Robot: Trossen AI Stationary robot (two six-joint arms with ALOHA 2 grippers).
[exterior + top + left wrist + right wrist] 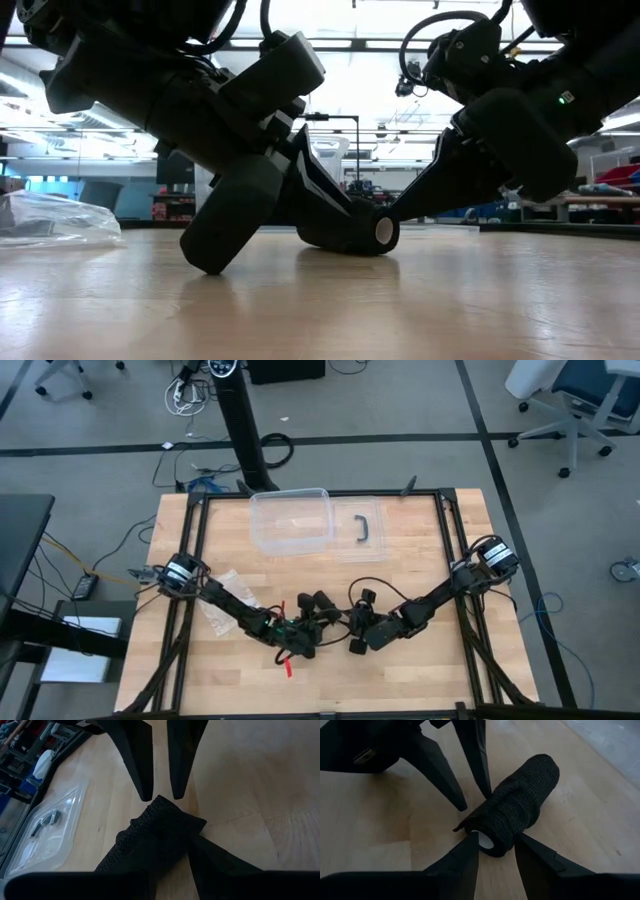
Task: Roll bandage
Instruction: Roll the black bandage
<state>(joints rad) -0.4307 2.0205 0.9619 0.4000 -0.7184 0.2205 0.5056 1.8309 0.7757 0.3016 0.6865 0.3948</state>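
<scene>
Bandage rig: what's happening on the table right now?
Both arms meet at the table's front middle over a black bandage roll lying on its side on the wood. The right gripper has its fingers either side of one end of the roll, at the white core. The left gripper has its fingertips at the roll's side, near the same end. The bandage looks almost fully rolled. A clear plastic box sits at the back and a crinkly plastic bag lies by the left arm.
</scene>
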